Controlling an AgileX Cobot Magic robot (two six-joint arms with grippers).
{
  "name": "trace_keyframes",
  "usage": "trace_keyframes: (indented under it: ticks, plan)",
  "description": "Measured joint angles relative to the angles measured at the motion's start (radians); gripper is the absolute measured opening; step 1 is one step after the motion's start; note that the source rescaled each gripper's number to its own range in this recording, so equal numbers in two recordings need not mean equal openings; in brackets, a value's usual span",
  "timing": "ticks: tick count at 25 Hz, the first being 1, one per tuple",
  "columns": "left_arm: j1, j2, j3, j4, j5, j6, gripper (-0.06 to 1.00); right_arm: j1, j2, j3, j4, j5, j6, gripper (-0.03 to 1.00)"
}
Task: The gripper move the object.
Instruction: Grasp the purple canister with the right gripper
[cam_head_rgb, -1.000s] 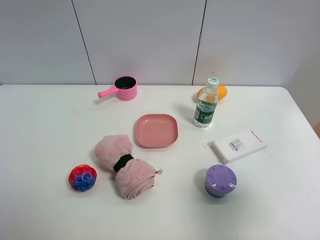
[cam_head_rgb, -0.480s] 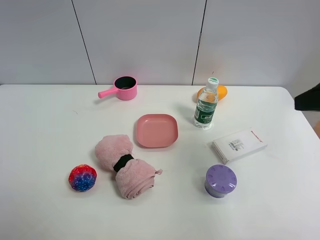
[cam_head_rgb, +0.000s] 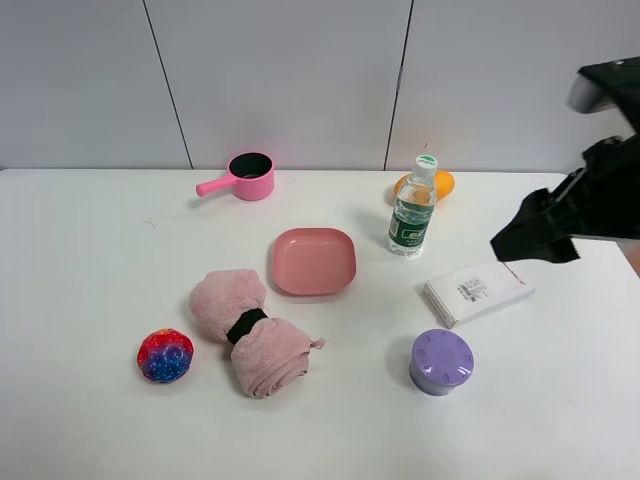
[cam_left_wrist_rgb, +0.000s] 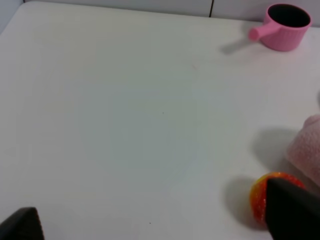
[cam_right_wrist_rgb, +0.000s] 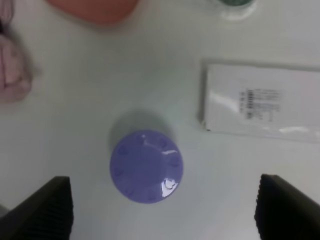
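Note:
The object, a squat lavender jar (cam_head_rgb: 441, 361) with a knobbed lid, stands on the white table at the front right. In the right wrist view the jar (cam_right_wrist_rgb: 146, 166) lies between the two wide-apart black fingers, below them and apart from them. My right gripper (cam_head_rgb: 535, 238) is a bulky black arm end reaching in from the right, above the table and behind the jar. In its own view the right gripper (cam_right_wrist_rgb: 165, 220) is open and empty. My left gripper (cam_left_wrist_rgb: 155, 222) is open and empty over bare table; it is out of the exterior view.
A white box (cam_head_rgb: 477, 291) lies just behind the jar. A water bottle (cam_head_rgb: 412, 212) and an orange (cam_head_rgb: 437, 184) stand further back. A pink plate (cam_head_rgb: 314, 261), rolled pink towel (cam_head_rgb: 250, 335), multicoloured ball (cam_head_rgb: 165, 356) and pink saucepan (cam_head_rgb: 250, 176) lie to the left.
The right arm has come into the exterior view from the right edge and moved left over the table toward the white box. The jar and the other objects have not moved.

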Motion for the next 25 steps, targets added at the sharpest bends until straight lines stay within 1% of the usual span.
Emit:
trace_keyframes:
  ticks: [1, 2, 3, 4, 5, 7, 8, 10, 13, 17, 19, 21, 23, 25]
  plan:
    - [0.000, 0.000, 0.000, 0.000, 0.000, 0.000, 1.00, 0.031, 0.026, -0.005, -0.023, -0.001, 0.019, 0.07]
    - [0.000, 0.000, 0.000, 0.000, 0.000, 0.000, 1.00, 0.054, 0.048, -0.011, -0.047, -0.001, 0.045, 0.20]
    - [0.000, 0.000, 0.000, 0.000, 0.000, -0.001, 1.00, 0.076, 0.075, -0.018, -0.066, -0.001, 0.070, 0.35]
    - [0.000, 0.000, 0.000, 0.000, 0.000, -0.001, 1.00, 0.096, 0.102, -0.022, -0.088, -0.001, 0.092, 0.55]
    - [0.000, 0.000, 0.000, 0.000, 0.000, -0.001, 1.00, 0.110, 0.129, -0.026, -0.107, -0.002, 0.107, 0.73]
    - [0.000, 0.000, 0.000, 0.000, 0.000, -0.001, 1.00, 0.135, 0.172, -0.029, -0.138, -0.003, 0.141, 0.89]
    - [0.000, 0.000, 0.000, 0.000, 0.000, -0.001, 1.00, 0.144, 0.194, -0.029, -0.154, -0.004, 0.154, 0.94]
    - [0.000, 0.000, 0.000, 0.000, 0.000, -0.001, 1.00, 0.151, 0.227, -0.029, -0.174, -0.010, 0.184, 0.97]
    - [0.000, 0.000, 0.000, 0.000, 0.001, -0.001, 1.00, 0.151, 0.267, -0.031, -0.186, -0.033, 0.209, 0.97]
    - [0.000, 0.000, 0.000, 0.000, 0.001, 0.000, 1.00, 0.151, 0.317, -0.032, -0.186, -0.037, 0.214, 0.97]
    - [0.000, 0.000, 0.000, 0.000, 0.001, 0.000, 1.00, 0.151, 0.345, -0.032, -0.174, -0.040, 0.214, 0.97]
    - [0.000, 0.000, 0.000, 0.000, 0.001, 0.000, 1.00, 0.155, 0.367, -0.032, -0.136, -0.043, 0.199, 0.97]
    - [0.000, 0.000, 0.000, 0.000, 0.001, 0.000, 1.00, 0.180, 0.381, -0.031, -0.123, -0.048, 0.184, 0.97]
    - [0.000, 0.000, 0.000, 0.000, 0.001, 0.000, 1.00, 0.231, 0.383, -0.007, -0.143, -0.061, 0.182, 0.97]
